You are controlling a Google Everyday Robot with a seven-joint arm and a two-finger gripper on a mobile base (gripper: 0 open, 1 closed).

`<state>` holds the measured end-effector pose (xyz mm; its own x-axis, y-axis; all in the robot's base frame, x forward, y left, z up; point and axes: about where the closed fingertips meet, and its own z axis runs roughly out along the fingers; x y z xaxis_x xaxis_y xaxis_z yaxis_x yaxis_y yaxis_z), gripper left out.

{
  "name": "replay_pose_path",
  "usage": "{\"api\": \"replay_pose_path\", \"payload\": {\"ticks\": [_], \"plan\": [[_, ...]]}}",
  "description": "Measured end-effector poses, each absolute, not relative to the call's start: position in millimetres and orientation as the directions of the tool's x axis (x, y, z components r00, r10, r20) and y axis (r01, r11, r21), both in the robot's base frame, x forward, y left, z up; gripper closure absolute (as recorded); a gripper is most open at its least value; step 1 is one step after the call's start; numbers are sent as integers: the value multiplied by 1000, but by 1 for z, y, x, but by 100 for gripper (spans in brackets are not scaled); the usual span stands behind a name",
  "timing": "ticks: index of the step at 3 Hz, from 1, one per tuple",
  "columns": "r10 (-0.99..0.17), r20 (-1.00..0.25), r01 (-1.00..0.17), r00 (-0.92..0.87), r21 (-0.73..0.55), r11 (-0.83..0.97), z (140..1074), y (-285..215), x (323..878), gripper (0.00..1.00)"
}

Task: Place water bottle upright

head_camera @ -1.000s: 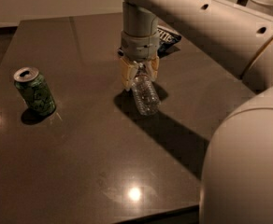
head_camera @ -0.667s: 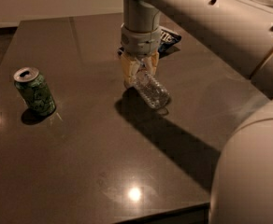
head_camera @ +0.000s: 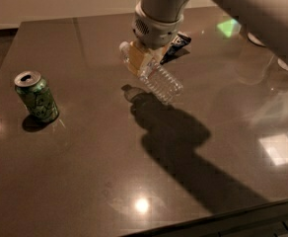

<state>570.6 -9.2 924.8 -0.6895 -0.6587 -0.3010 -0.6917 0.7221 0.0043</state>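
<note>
The water bottle (head_camera: 156, 79), clear and ribbed with a white cap at its upper left end, is held tilted above the dark table (head_camera: 85, 172). Its base points down and to the right and its shadow lies on the table below. My gripper (head_camera: 140, 59) hangs from the white arm at top centre and is shut on the bottle's upper part near the cap.
A green soda can (head_camera: 36, 97) stands upright at the left of the table. A dark snack packet (head_camera: 177, 44) lies behind the gripper. The table's near edge runs along the bottom right.
The gripper has lifted the bottle off the table and the bottle has tilted more, base swinging out to the right.
</note>
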Motion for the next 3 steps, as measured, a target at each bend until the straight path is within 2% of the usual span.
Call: {"api": "replay_pose_path", "payload": {"ticks": [2,3], "plan": [[-716,-547,-827,-433,-75,557,961,6,556,100],[-708,-625,-853,-328,-127,507,971,15,549,100]]}}
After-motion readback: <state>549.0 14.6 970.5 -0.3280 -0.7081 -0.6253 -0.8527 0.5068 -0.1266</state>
